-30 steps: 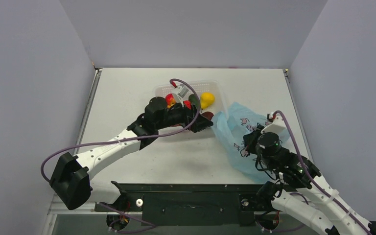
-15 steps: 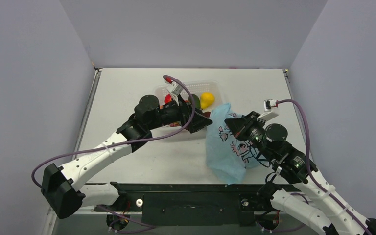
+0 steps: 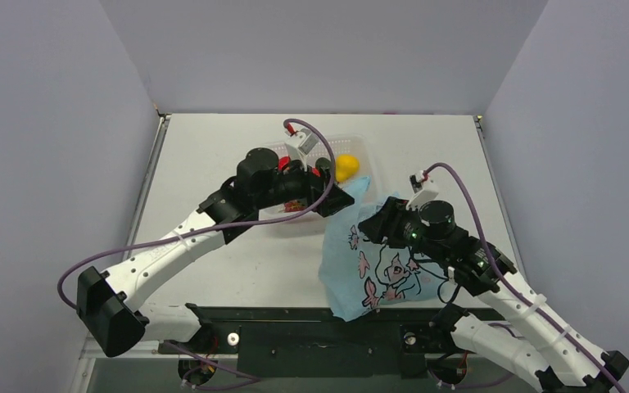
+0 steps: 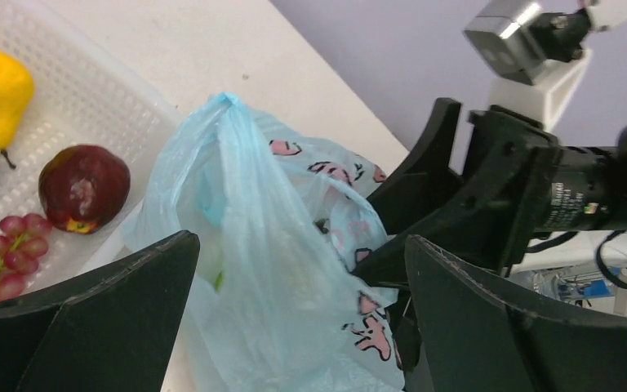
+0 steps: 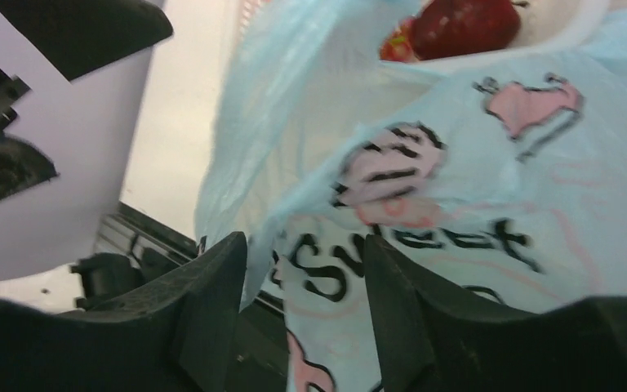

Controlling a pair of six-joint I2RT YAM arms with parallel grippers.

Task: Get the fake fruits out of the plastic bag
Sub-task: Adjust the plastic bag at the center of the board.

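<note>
The left gripper (image 4: 298, 245) is held spread wide at frame centre, just beside the plastic bag (image 3: 360, 274). The right gripper (image 5: 304, 245) is seen parted, with bag film visible between its fingers (image 5: 204, 310).

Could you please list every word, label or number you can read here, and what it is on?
"Sweet": black lettering printed on the blue plastic bag, seen in the right wrist view.
Dark marks below that word run out of view: unreadable.
Top and left wrist views: no lettering can be made out.
</note>
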